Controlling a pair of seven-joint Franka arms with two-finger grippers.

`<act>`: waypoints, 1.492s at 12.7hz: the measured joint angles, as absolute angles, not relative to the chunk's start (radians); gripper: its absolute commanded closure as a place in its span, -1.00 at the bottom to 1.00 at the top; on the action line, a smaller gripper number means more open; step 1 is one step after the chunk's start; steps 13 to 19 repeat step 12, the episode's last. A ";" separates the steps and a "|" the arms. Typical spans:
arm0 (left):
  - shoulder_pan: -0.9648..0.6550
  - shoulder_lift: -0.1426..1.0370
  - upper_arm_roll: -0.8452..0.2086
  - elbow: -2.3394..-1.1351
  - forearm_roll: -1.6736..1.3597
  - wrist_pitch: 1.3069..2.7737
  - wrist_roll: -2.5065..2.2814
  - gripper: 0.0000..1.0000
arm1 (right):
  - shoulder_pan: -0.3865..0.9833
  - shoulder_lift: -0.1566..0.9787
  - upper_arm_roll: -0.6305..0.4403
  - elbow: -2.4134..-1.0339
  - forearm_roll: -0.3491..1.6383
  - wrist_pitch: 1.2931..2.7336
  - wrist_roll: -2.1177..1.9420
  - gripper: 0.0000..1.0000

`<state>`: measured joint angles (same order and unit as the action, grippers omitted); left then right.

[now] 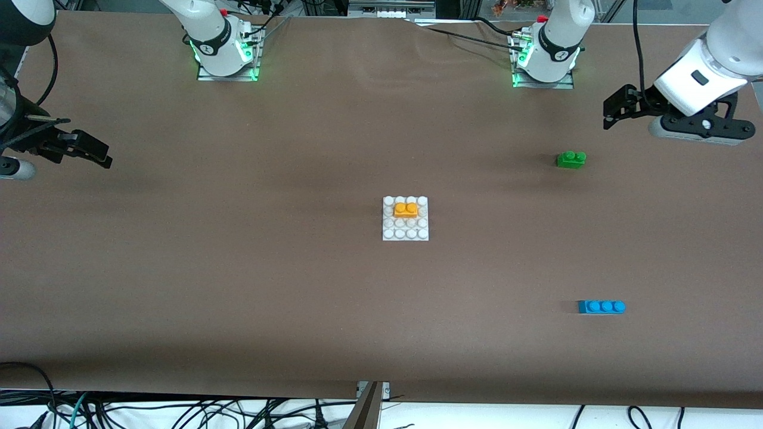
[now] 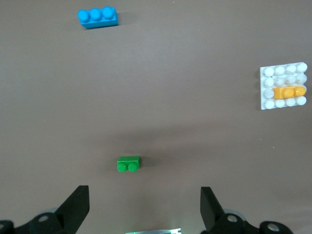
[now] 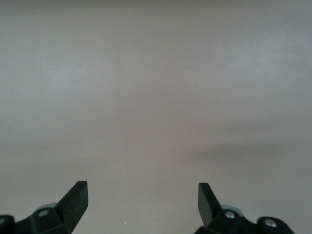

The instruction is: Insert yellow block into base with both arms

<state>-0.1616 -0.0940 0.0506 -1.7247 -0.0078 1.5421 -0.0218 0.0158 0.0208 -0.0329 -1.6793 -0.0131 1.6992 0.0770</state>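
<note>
So the right gripper (image 1: pixel 95 154) hangs over bare table at the right arm's end, fingers spread apart, holding nothing. One yellow block (image 1: pixel 405 210), two studs up, sits pressed onto the one white base (image 1: pixel 405 233), mid-table. One green brick (image 1: pixel 571 159) and one blue brick (image 1: pixel 601 307) lie toward the left arm's end from the base. The left gripper (image 1: pixel 614 113) is over the table near the green brick, fingers apart, also holding nothing.

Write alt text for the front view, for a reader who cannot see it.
A yellow block sits seated on a white studded base mid-table, while both arms wait apart, the left gripper and right gripper open and empty. A green brick and a blue brick lie toward the left arm's end.
</note>
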 measured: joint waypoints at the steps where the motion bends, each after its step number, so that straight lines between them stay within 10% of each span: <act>1: -0.148 -0.094 0.053 -1.725 -0.008 1.538 -0.021 -1.00 | 0.016 0.021 -0.033 -1.679 -0.013 1.699 0.077 -1.00; 19: -0.116 -0.094 0.053 -1.715 -0.008 1.519 -0.035 -1.00 | 0.016 0.021 -0.033 -1.679 -0.013 1.698 0.077 -1.00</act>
